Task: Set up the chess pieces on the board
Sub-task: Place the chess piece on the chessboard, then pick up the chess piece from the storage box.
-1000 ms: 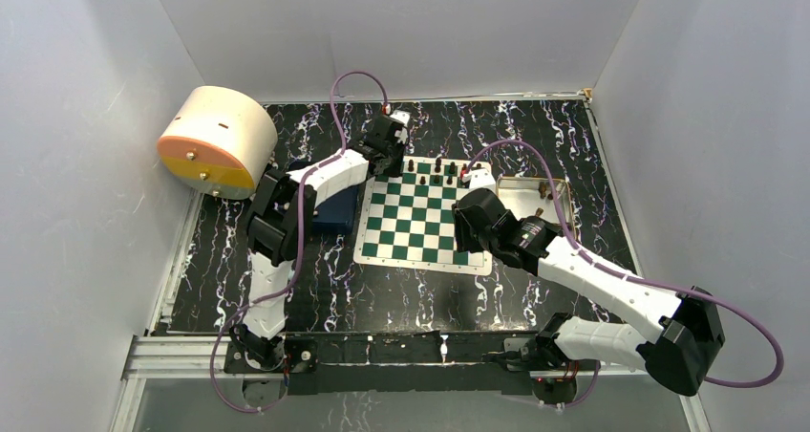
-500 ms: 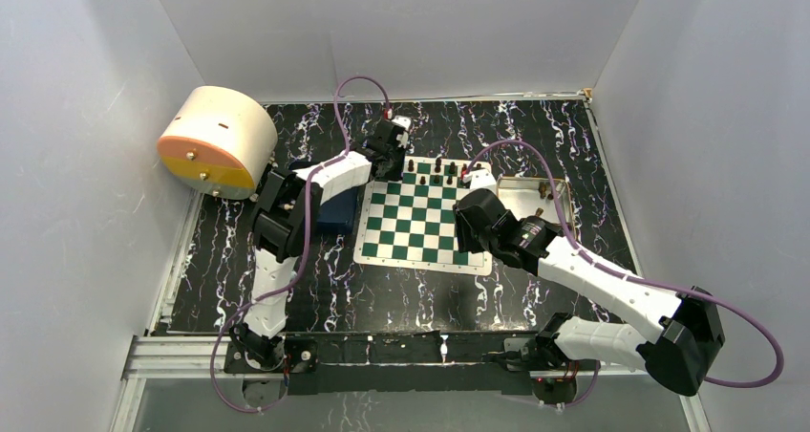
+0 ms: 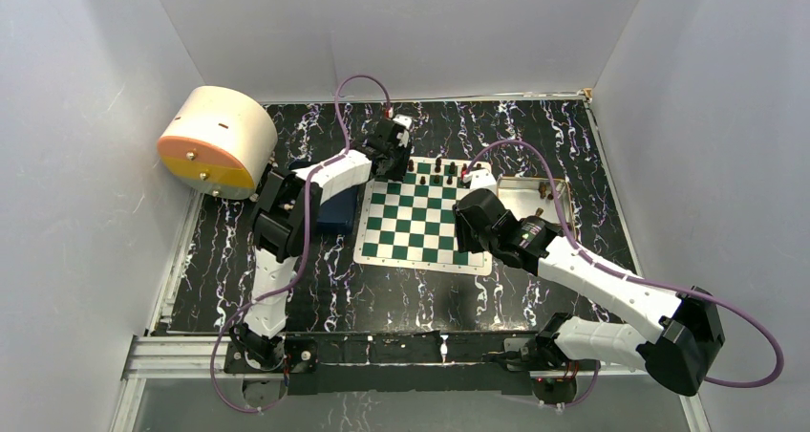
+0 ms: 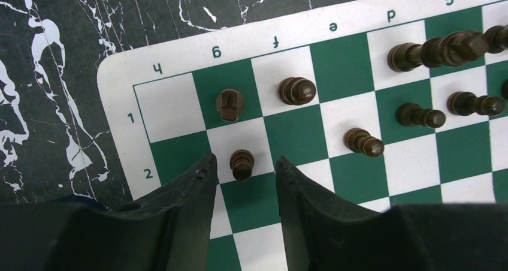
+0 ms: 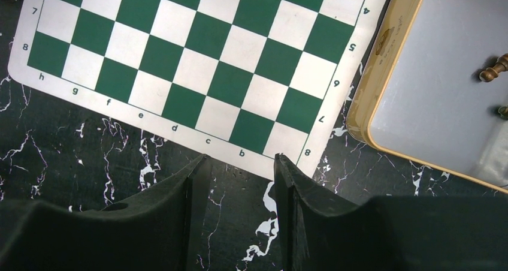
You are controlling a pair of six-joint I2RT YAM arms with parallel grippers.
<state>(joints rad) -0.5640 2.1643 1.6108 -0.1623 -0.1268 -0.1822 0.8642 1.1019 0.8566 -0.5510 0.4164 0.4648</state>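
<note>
Several dark chess pieces (image 4: 296, 91) stand on the first two ranks of the green-and-white board (image 4: 174, 106). Partly open, the left gripper (image 4: 241, 166) straddles a pawn (image 4: 242, 162) on g2 without gripping it. Parted and empty, the right gripper (image 5: 241, 162) hovers at the board's opposite edge, beside the gold tin tray (image 5: 366, 112)

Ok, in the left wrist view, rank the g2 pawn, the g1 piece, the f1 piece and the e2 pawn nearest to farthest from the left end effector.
1. g2 pawn, between the fingers of the left end effector.
2. g1 piece, straight ahead of it.
3. f1 piece, ahead and rightward in view.
4. e2 pawn, farthest right.
</note>
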